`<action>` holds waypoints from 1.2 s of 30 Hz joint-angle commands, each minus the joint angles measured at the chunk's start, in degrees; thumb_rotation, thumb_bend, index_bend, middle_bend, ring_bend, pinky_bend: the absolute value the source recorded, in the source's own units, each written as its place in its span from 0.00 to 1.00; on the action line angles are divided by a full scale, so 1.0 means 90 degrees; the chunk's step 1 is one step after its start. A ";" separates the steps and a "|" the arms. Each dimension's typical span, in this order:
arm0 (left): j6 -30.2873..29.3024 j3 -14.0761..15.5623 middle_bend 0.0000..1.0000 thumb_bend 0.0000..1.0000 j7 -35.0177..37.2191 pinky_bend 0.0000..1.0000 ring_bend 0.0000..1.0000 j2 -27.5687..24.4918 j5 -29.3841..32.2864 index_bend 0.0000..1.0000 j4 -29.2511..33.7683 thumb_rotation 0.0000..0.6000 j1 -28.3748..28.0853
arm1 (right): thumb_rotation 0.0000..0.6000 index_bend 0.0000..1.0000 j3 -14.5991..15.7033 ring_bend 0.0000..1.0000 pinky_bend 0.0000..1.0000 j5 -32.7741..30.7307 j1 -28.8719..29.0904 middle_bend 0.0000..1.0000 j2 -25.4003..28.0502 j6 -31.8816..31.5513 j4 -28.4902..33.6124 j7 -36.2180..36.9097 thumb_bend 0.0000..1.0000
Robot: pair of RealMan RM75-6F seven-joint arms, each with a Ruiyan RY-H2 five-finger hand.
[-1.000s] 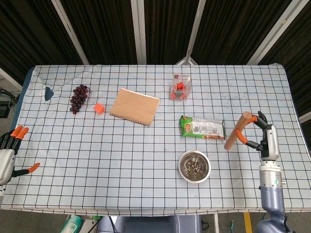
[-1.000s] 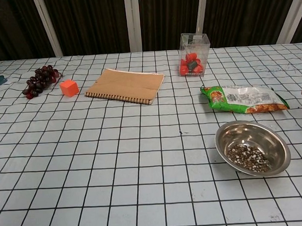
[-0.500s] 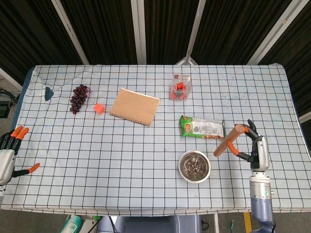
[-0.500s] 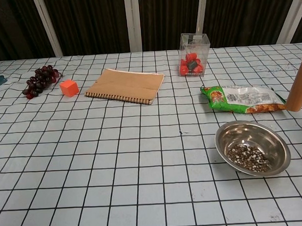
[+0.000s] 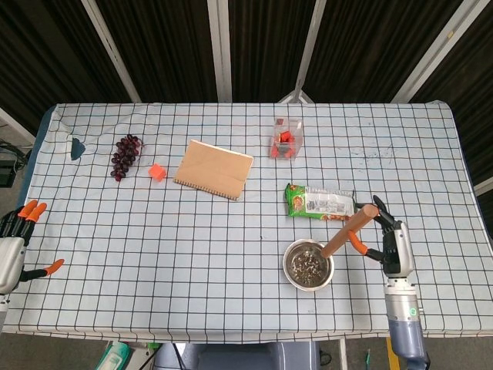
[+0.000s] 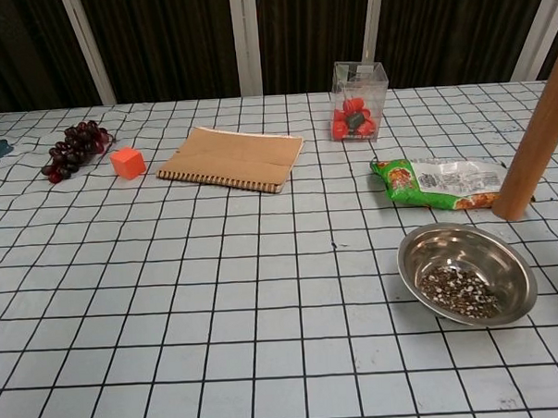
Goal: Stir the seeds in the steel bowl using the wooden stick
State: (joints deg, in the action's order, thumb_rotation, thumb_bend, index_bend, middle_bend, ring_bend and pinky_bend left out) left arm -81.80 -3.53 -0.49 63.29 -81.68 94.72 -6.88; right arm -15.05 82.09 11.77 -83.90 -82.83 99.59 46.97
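The steel bowl (image 5: 309,264) (image 6: 467,273) with dark seeds (image 5: 307,266) (image 6: 459,289) in its bottom sits at the front right of the table. My right hand (image 5: 387,237) grips the upper end of the wooden stick (image 5: 348,230) (image 6: 532,152). The stick slants down to the left, its lower tip above the bowl's right rim, clear of the seeds. The chest view shows the stick but not the hand. My left hand (image 5: 15,243) hangs off the table's left edge, fingers spread, holding nothing.
A green snack packet (image 5: 321,203) (image 6: 449,183) lies just behind the bowl. Further back stand a clear box of red pieces (image 5: 285,140) (image 6: 358,102), a brown notebook (image 5: 213,169), an orange cube (image 5: 157,172) and dark grapes (image 5: 126,156).
My right hand has carried the stick left and toward the front, from beside the snack packet to the bowl's right rim. The left hand has not moved.
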 commanded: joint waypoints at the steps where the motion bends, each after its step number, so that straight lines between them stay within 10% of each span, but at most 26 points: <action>1: 0.0007 0.0000 0.00 0.08 0.0007 0.00 0.00 -0.0003 0.0004 0.00 0.0000 1.00 -0.0002 | 1.00 0.70 0.0072 0.30 0.00 0.0000 0.0022 0.62 -0.0240 -0.0038 -0.0196 0.0024 0.56; 36: 0.0032 0.0006 0.00 0.08 -0.0046 0.00 0.00 0.0021 0.0036 0.00 0.0021 1.00 -0.0001 | 1.00 0.71 0.0259 0.30 0.00 0.0245 -0.0054 0.63 -0.1289 -0.0598 -0.1373 0.0203 0.56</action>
State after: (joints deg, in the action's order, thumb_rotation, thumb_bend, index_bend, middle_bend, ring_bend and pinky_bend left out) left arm -81.52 -3.47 -0.91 63.47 -81.36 94.90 -6.89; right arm -12.74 84.24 11.32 -95.42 -88.13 87.51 48.60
